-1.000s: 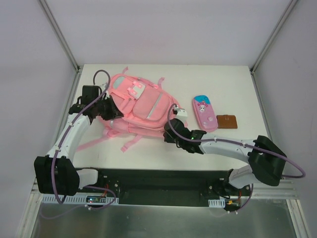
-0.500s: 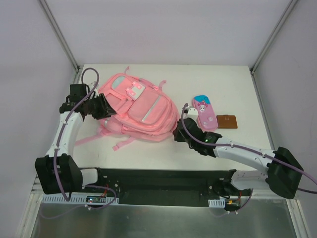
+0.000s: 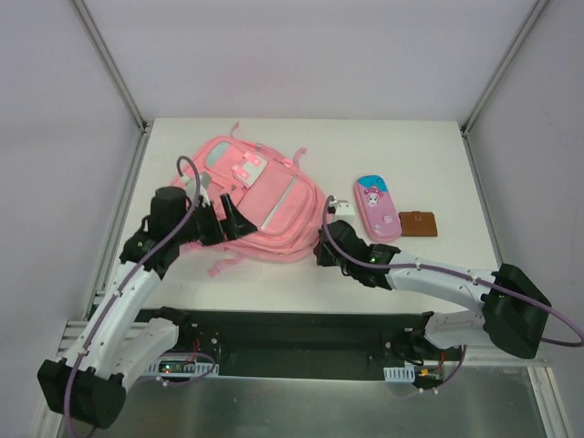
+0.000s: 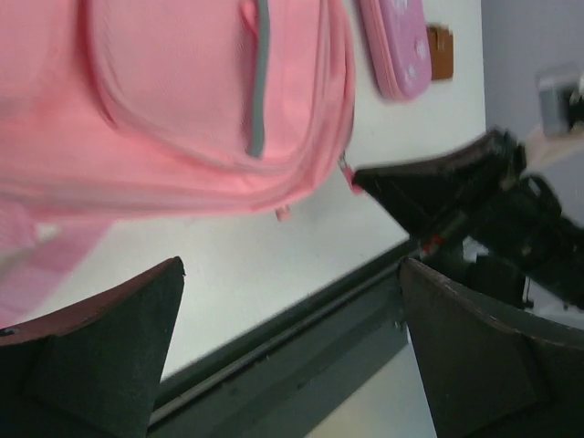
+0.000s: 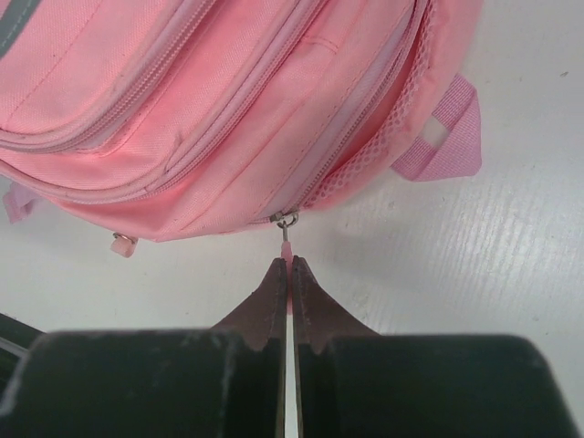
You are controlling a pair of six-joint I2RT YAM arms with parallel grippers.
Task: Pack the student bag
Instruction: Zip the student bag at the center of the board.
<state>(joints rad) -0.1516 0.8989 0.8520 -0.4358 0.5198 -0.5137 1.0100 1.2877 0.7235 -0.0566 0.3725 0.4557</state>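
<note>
Right end effector (image 5: 289,265) pinching student bag (image 5: 210,100) zip pull (image 5: 287,239); left end effector (image 4: 292,274) spread.

count of things on the bench

there is one student bag (image 3: 265,205), one pink pencil case (image 3: 377,207) and one small brown wallet (image 3: 418,224). the one bench (image 3: 411,155) carries them. two grippers are in view: left gripper (image 3: 230,219) and right gripper (image 3: 321,252).

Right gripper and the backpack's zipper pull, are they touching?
Touching. The right wrist view shows the right gripper shut on the zipper pull hanging from the student bag.
</note>
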